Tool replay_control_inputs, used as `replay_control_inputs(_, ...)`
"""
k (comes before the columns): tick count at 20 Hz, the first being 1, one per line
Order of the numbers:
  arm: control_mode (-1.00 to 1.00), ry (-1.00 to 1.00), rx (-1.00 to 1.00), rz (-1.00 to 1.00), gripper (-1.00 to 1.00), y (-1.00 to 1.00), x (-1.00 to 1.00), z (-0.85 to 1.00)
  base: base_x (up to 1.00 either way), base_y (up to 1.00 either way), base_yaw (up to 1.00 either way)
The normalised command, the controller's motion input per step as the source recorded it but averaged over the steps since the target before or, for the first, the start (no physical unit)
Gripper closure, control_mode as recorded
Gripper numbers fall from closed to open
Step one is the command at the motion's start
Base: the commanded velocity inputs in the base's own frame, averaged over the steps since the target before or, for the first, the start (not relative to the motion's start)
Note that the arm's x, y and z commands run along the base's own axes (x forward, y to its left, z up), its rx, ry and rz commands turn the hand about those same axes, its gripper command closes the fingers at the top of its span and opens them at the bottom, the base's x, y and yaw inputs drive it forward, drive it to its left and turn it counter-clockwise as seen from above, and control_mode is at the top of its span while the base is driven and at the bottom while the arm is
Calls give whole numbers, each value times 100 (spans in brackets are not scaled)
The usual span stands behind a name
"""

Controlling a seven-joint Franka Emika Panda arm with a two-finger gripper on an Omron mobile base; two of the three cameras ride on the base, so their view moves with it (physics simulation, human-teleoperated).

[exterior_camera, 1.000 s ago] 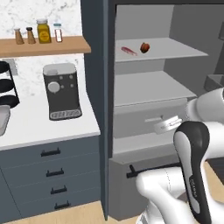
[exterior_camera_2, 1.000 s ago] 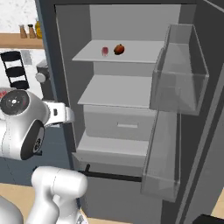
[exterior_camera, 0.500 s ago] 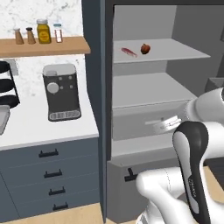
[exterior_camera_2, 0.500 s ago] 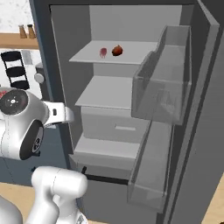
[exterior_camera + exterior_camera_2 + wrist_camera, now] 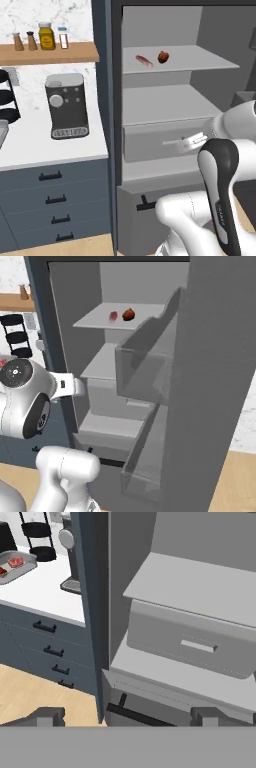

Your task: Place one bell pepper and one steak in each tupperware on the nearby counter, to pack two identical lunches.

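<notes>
Inside the open fridge, 1 bell pepper (image 5: 163, 56) and 1 steak (image 5: 143, 60) lie just beside each other on the top shelf (image 5: 200, 59). At 10 o'clock in the hand view, a tupperware (image 5: 19, 568) holding red pieces rests on the counter (image 5: 40, 587). Claw (image 5: 127, 717) spread, pinching nothing.

The arm (image 5: 220, 200) is built of smooth, glossy white rounded shells, with a long dark grey, nearly black band running down one link and bearing small pale lettering too fine to read. In the right base view a joint ends in a round dark grey cap (image 5: 18, 372) with a small pale mark at its centre, beside a white cylindrical link carrying a small dark square mark. The two finger tips (image 5: 47, 716) are small, blocky and dark grey.
</notes>
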Motion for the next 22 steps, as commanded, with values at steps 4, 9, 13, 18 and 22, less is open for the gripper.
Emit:
replay_control_inputs(4, 100, 0, 0, 0, -100, 0, 0, 0, 22, -46, 9)
replay_control_inputs(9, 100, 0, 0, 0, -100, 0, 0, 0, 29, -24, 6)
replay_control_inputs(13, 100, 0, 0, 0, -100, 0, 0, 0, 45, 17, 0)
replay_control_inputs(18, 100, 0, 0, 0, -100, 0, 0, 0, 30, 13, 0)
replay_control_inputs(22, -100, 0, 0, -1, -100, 5, 3, 0, 0, 0, 0)
